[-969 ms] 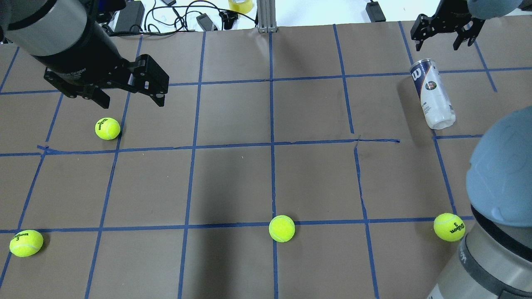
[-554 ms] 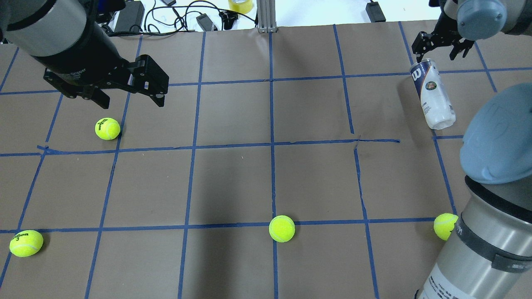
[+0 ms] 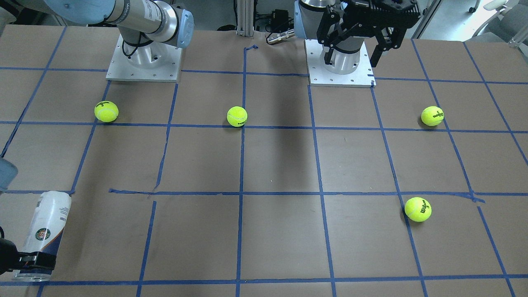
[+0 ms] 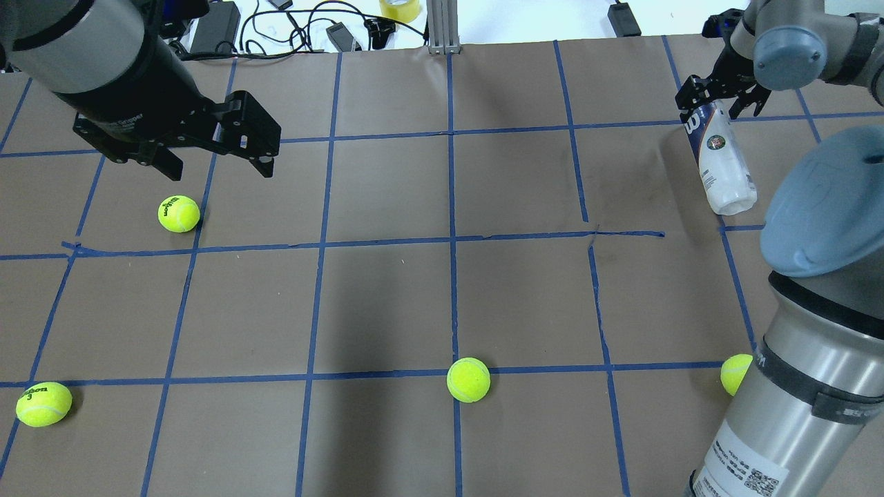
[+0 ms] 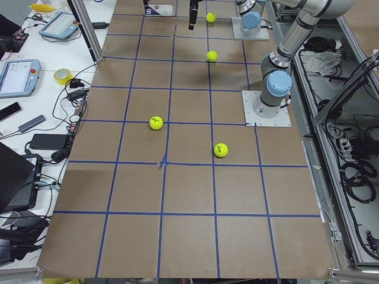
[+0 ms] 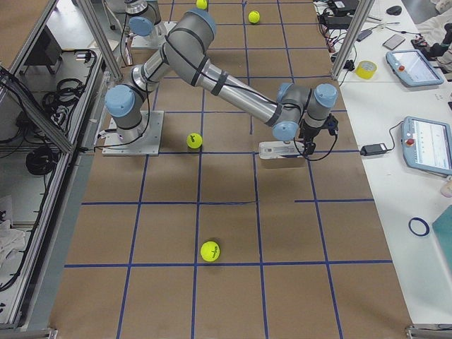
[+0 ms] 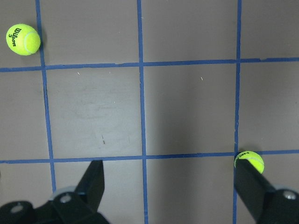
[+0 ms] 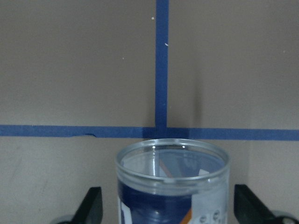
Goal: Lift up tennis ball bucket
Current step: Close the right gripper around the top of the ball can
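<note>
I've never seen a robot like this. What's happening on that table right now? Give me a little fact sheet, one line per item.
Table: brown surface with a blue tape grid
Tennis ball bucket: clear can lying on its side, not yet lifted
Right gripper: open, one finger on each side of the bucket's navy-banded end
Left gripper: open, holding nothing, above the table near one ball
Tennis balls: four, loose on the table, well apart

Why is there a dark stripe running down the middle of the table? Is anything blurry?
Overhead view: a soft-edged shadow on the table, its source out of frame. Front-facing view: same shadow, right of centre. Right wrist view: sharp, with small glints on the tennis ball bucket rim.
</note>
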Robot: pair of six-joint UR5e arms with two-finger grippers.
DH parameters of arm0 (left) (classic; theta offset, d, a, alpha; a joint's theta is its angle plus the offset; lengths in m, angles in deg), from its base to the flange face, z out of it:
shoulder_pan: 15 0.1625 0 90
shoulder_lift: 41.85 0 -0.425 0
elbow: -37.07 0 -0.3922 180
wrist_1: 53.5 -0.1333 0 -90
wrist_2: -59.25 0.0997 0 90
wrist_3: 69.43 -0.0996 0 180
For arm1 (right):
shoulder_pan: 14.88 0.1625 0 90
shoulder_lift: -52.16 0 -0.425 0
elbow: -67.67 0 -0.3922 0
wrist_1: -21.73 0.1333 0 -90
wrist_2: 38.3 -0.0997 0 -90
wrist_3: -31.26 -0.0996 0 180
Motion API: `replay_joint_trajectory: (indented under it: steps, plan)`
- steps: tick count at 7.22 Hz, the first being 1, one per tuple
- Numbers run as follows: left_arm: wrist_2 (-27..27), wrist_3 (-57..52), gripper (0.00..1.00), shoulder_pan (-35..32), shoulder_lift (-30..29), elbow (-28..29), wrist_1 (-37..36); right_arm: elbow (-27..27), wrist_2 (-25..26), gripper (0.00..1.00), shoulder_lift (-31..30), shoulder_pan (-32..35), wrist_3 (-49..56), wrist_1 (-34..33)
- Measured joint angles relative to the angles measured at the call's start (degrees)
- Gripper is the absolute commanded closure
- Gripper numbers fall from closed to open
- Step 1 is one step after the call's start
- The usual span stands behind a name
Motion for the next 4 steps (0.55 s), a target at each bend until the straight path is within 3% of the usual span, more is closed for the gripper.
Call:
replay_joint_trajectory:
  steps: [3,4]
  plan:
    - [-0.03,-0.01,0.00,0.05,-0.02,0.01,-0.03,0.32,-0.51,0.00,1.30,-0.26,1.06,-2.64]
    - [-0.05,-0.01,0.00,0.03,-0.05,0.01,-0.04,0.34,-0.59,0.09,1.62,-0.31,1.25,-3.18]
